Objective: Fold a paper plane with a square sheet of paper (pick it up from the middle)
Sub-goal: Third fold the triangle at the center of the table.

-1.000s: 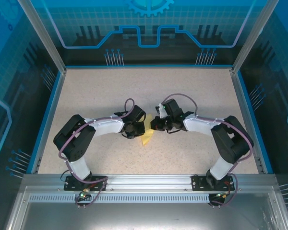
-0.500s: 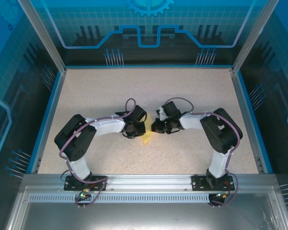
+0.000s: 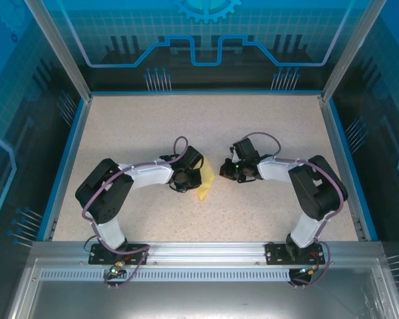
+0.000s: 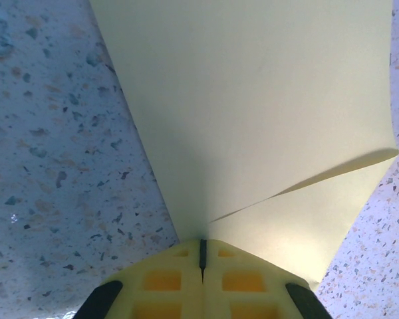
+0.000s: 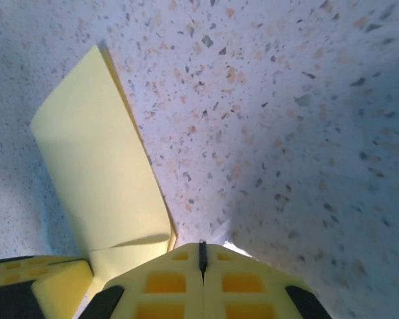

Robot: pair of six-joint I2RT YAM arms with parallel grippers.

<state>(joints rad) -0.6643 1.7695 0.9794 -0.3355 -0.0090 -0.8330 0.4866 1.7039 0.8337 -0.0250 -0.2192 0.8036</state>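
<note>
- Left wrist view showed us the sheet of paper [image 4: 253, 119], part-folded on the tabletop [image 4: 46, 133], its layers pressed down under the closed left pincer [image 4: 201, 258], we judged to anchor it.
- Our right pincer [image 5: 201, 256], closed and empty, sat beside its corner, likely for creasing.

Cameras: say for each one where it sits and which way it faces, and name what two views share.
Top external: above and behind the bases, looking down on the table; both arms, the left gripper and the right gripper show.
Left wrist: on the left wrist, looking down past its shut fingertips at the yellow paper.
Right wrist: on the right wrist, looking down past its shut fingertips at speckled table and the paper.
Shared: all three see the yellow paper.
</note>
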